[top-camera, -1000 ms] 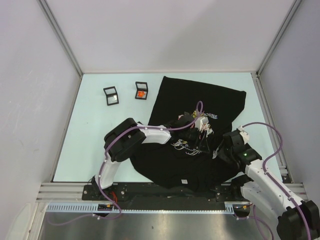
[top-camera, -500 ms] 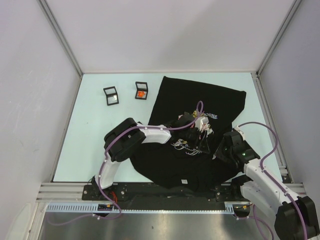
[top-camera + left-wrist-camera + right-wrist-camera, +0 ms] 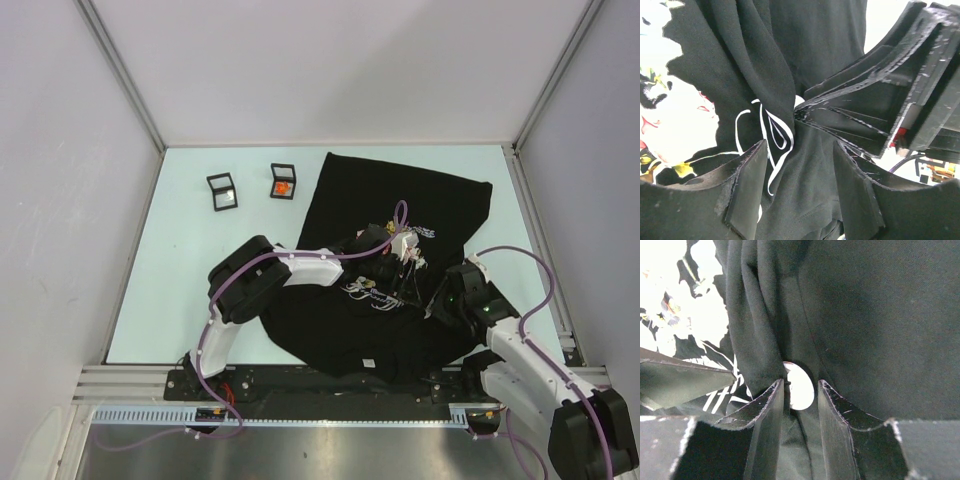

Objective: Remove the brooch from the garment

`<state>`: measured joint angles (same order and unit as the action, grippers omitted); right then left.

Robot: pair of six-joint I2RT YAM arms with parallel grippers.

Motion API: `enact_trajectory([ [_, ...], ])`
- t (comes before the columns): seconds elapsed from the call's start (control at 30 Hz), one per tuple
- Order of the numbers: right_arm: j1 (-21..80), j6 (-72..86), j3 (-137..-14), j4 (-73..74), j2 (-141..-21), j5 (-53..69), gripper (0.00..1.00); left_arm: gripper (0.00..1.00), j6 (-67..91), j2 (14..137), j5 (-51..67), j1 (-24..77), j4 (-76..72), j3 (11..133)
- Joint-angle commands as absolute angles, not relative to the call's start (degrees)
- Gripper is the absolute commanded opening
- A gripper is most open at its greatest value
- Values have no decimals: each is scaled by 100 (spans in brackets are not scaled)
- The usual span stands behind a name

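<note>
The brooch, a small pale oval disc, sits right at the tips of the right gripper, on a raised ridge of the garment. The two fingers flank it closely, one on each side, but whether they actually clamp it or merely bracket it cannot be told from these views. The left gripper has its fingers apart, straddling the same ridge of black cloth from the opposite side. The white cursive lettering lies just ahead of its tips, and the right gripper's fingers converge on the ridge directly in front of it. I judge the brooch to be light, hard and smooth, so it may slip from a grip across its flat face; the edges of the disc, taken squarely between the pads, look the safer hold. The garment is soft and limp and will likely lift and stretch with any pull, so the cloth wants holding down close beside the disc, under the left gripper's fingers, while the right draws away. How the brooch fastens behind is hidden, so a hard tug risks tearing the fabric
</note>
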<state>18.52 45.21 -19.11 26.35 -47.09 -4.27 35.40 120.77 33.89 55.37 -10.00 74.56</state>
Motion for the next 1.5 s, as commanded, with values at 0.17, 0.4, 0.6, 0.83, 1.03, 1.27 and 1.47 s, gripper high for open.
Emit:
enact_trajectory([
  [0.17,1679,4763,-1398,1952,-4693,-88,38,59,3401,11830,3542,5563,-1090,7567],
  [0.4,1644,4790,-1327,1837,-4202,-62,14,59,3463,11839,3533,5563,-1151,7559],
  [0.6,1617,4799,-1441,2021,-3674,-175,0,59,3437,11900,3411,5563,-1020,7751],
  [0.83,1617,4623,-1766,2548,-3270,-633,0,60,3217,12445,3243,5563,-484,8367],
  [1.03,1644,4632,-1819,2751,-3182,-712,0,48,3401,12718,3419,5555,-685,8473],
  [1.27,1644,4728,-1802,2654,-3532,-519,3,10,3410,12657,3393,5555,-826,8315],
  [1.47,1644,4746,-1723,2435,-4042,-413,22,1,3410,12577,3419,5546,-949,8183],
])
